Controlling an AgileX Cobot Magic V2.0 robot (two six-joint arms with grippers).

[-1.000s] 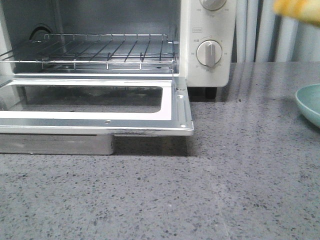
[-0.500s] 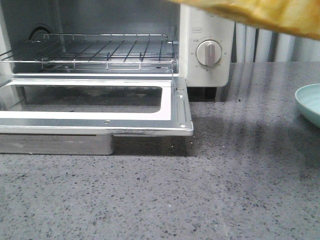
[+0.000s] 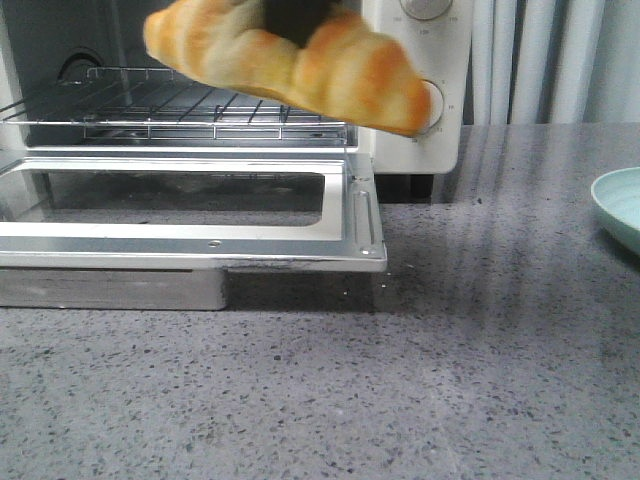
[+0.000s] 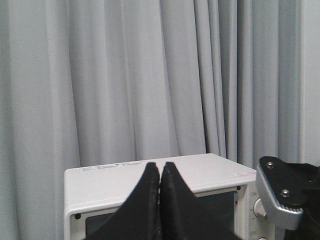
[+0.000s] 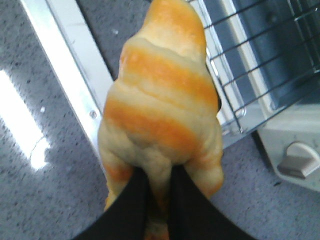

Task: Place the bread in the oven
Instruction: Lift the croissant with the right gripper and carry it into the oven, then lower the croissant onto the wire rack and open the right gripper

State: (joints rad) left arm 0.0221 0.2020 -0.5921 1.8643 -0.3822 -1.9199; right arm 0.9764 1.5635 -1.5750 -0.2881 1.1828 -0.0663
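Golden bread (image 3: 300, 65) pinched in right claw (image 5: 157, 192), above oven (image 3: 415, 120) door.

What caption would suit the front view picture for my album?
Right gripper holds the striped bread in the air before the open oven, above its lowered door.

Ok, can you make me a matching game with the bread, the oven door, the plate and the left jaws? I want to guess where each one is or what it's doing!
Things:
1. bread
2. oven door
3. plate
4. left gripper

States, mixed up:
A. folded down flat, open
B. pinched in the right gripper, held up in front of the rack
C. jaws shut on nothing, raised above the oven
D. pale green, at the far right of the counter

Pairs: 1-B, 2-A, 3-D, 4-C
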